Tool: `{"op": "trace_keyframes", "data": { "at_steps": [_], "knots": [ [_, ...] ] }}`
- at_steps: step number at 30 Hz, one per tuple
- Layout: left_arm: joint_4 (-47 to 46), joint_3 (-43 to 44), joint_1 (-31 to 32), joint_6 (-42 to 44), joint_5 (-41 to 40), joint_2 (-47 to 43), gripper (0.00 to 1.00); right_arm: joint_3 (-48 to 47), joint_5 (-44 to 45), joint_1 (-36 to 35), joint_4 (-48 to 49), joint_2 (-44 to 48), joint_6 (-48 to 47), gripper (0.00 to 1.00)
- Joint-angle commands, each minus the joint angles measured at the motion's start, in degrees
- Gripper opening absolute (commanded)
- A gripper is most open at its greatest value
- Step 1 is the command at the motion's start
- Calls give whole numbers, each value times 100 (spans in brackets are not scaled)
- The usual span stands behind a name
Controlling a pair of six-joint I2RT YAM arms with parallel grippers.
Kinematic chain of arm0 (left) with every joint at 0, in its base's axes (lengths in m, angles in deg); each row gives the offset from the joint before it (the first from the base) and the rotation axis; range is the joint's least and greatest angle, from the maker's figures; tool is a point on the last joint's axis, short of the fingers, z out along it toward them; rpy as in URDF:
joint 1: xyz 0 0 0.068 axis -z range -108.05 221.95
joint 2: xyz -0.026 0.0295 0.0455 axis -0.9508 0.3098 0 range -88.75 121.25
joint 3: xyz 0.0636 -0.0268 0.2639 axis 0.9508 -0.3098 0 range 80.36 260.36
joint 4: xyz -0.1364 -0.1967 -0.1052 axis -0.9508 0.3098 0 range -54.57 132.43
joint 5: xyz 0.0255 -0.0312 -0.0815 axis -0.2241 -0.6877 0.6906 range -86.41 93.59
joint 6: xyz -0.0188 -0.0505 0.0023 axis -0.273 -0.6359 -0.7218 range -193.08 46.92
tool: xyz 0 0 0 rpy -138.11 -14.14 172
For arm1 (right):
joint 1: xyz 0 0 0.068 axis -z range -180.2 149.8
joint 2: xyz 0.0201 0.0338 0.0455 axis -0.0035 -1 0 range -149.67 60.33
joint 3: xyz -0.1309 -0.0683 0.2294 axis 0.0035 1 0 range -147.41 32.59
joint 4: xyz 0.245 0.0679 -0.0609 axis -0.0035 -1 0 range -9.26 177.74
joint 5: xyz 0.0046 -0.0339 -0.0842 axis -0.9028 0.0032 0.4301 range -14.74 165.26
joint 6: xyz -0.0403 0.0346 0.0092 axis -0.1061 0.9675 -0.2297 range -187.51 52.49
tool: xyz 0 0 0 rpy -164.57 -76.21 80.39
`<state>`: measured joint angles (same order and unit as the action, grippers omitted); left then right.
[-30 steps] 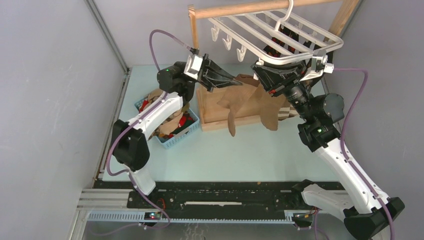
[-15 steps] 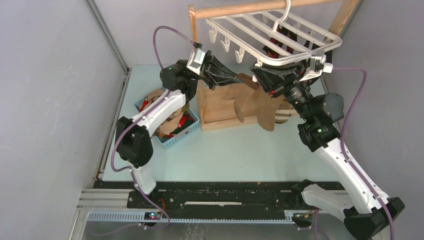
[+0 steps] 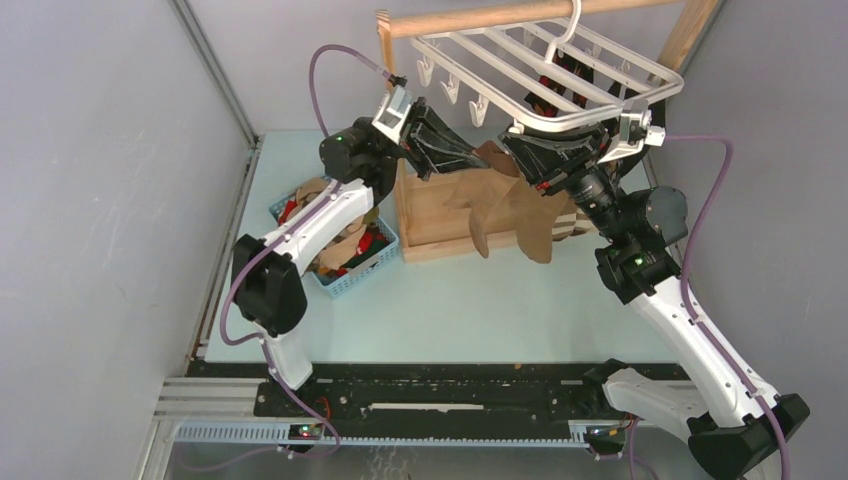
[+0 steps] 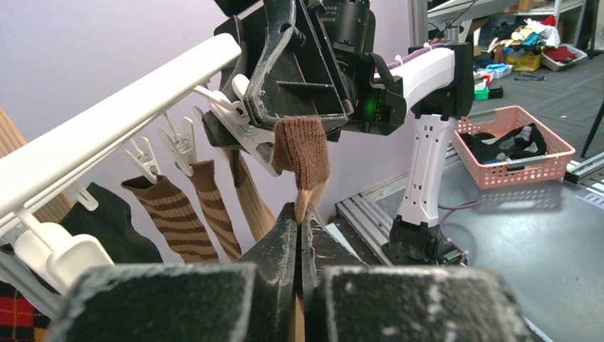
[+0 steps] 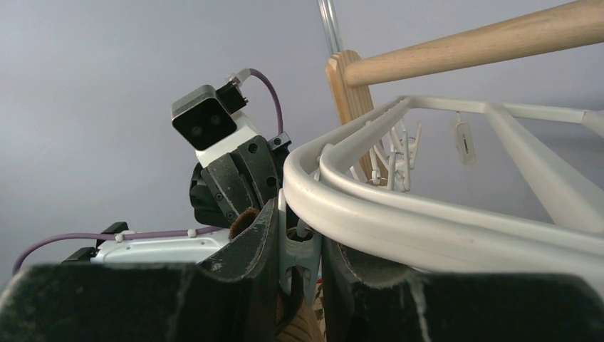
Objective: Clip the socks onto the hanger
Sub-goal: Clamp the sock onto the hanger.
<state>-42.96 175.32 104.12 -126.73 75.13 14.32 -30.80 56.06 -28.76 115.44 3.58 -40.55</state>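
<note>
Left fingers (image 3: 452, 150) have come up and toward the upper right since a second ago. The brown sock (image 3: 497, 205) has lifted with them, its loose ends swung right.

- Left fingers: narrow, pinching the brown sock. In the left wrist view its upper end stands just above the fingertips, against the right fingers (image 3: 548, 150).
- Right fingers: narrow around a white clip (image 5: 299, 251), under the curved front rim of the hanger (image 3: 590, 115).
- Cannot tell whether that clip grips the sock.
- Hanger hooked on the wooden rail (image 3: 480, 18), top centre of the overhead view.
- Striped socks (image 4: 171, 214) clipped, lower left of the left wrist view.
- Blue basket (image 3: 345, 275) of socks on the tabletop (image 3: 480, 300), left of centre.
</note>
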Motion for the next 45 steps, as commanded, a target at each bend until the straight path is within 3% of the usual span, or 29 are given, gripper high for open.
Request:
{"op": "trace_keyframes", "data": {
  "at_steps": [1,6,16,27,38,45],
  "knots": [
    [-194,-10,103,-323,-273,-76,0,-287,-357,-117,271,82,54,10],
    [-191,-79,112,-399,-489,-70,0,-287,-381,-116,207,92,78,15],
    [-185,-247,101,-388,-490,-62,0,-288,-308,-67,108,197,127,48],
    [-162,-212,97,-425,-669,-15,3,-325,-284,-7,-405,386,-65,66],
    [-130,-497,17,-449,-912,-194,19,-349,-923,316,-1746,960,-801,87],
    [-55,-1048,-38,-279,-1060,-473,29,-344,-1761,711,-2717,1373,-1439,94]
  ]
}}
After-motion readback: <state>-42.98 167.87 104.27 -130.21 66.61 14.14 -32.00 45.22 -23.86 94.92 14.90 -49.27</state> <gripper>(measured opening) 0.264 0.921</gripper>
